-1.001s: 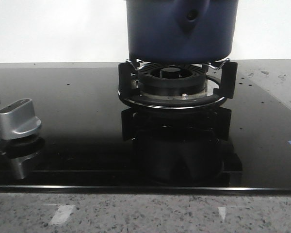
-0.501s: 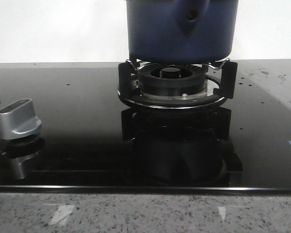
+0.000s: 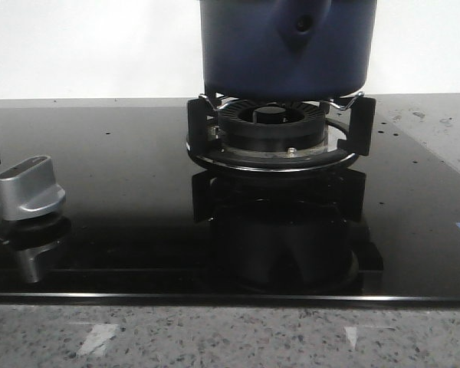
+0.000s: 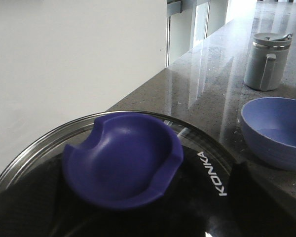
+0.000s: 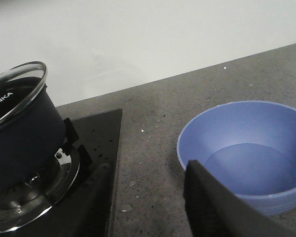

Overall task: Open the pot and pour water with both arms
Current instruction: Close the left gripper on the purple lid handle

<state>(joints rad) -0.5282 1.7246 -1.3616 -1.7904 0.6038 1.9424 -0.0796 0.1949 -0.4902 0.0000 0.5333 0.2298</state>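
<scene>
We see the pot (image 3: 287, 46) sitting on the black burner ring (image 3: 274, 132) of the glass cooktop (image 3: 123, 192), its handle mount facing the front camera. A silver knob (image 3: 29, 188) stands near the cooktop's left edge.

From the left wrist, the glass lid (image 4: 197, 148) with its blue knob (image 4: 121, 158) lies right under the camera; the left end effector's fingers (image 4: 246, 192) show only as dark shapes over the lid, so we cannot tell their state. A blue bowl (image 4: 276, 131) and a grey jug (image 4: 267, 61) stand beyond on the stone surface (image 4: 207, 94).

The right end effector (image 5: 148, 197) is spread wide, gripping nothing, above the surface between the pot (image 5: 19, 138) and the bowl (image 5: 244, 153), apart from the pot.
</scene>
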